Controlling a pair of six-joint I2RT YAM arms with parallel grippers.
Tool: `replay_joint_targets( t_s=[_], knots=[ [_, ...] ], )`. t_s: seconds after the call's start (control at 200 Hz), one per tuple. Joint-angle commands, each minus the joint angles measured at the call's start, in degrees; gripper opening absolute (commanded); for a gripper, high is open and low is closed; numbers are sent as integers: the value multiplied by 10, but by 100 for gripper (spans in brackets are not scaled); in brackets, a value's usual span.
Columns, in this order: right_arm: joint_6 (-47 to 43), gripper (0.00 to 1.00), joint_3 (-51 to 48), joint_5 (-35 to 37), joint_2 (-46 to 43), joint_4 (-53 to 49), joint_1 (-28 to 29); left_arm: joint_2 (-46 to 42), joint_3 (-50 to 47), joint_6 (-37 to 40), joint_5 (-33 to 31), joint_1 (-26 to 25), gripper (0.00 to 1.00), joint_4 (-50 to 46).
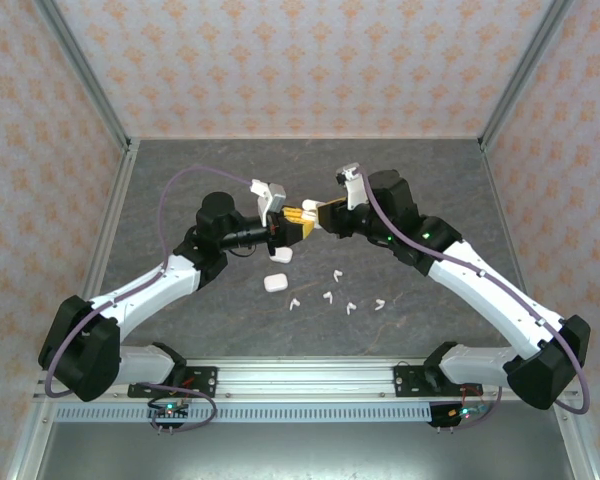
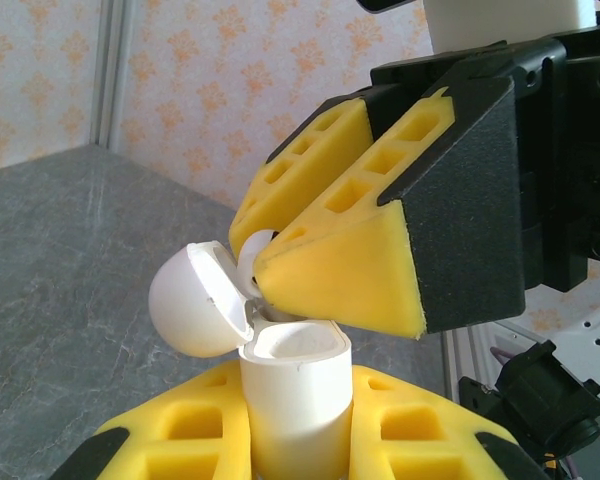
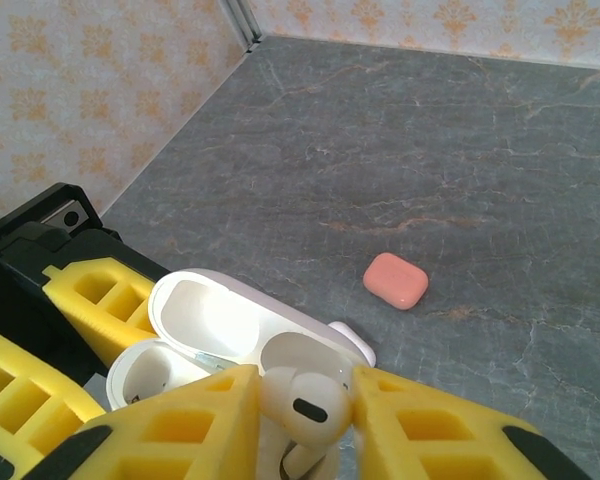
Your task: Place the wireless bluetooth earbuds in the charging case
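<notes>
My left gripper (image 2: pixel 295 410) is shut on a white charging case (image 2: pixel 295 385), held upright with its lid (image 2: pixel 192 300) swung open to the left. Just above the case's mouth, my right gripper (image 3: pixel 305 395) is opening around a white earbud (image 3: pixel 302 405), whose head shows between the yellow pads (image 3: pixel 195 420). In the left wrist view the earbud (image 2: pixel 255 250) peeks out between the right fingers (image 2: pixel 340 270) next to the lid. In the top view both grippers meet above mid-table, the left (image 1: pixel 292 222) and the right (image 1: pixel 318 215). Several more white earbuds (image 1: pixel 337 272) lie scattered on the table.
Two closed white cases (image 1: pixel 280 254) (image 1: pixel 274 283) lie on the grey table (image 1: pixel 180 180) below the grippers. A salmon-pink case (image 3: pixel 395 280) rests on the table beyond the held case. Patterned walls close in the back and sides.
</notes>
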Motion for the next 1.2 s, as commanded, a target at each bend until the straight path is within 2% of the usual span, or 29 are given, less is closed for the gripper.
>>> replay_joint_targets(
  t_s=[0.0, 0.255, 0.545, 0.716, 0.976, 1.191],
  knots=[
    [8, 31, 21, -35, 2, -29, 5, -15, 7, 7, -25, -3, 0, 24],
    [14, 36, 25, -31, 1, -29, 4, -13, 5, 5, -26, -3, 0, 28],
    [19, 51, 57, 27, -7, -62, 1, -19, -1, 7, -28, -3, 0, 32],
    [41, 58, 65, 9, -27, -61, -21, -26, -6, 10, -28, -3, 0, 31],
    [93, 59, 38, -44, -40, -62, -74, -48, -22, 14, -47, -3, 0, 49],
    [106, 58, 3, 2, -43, -137, -109, -111, -52, 38, -122, -3, 0, 33]
  ],
)
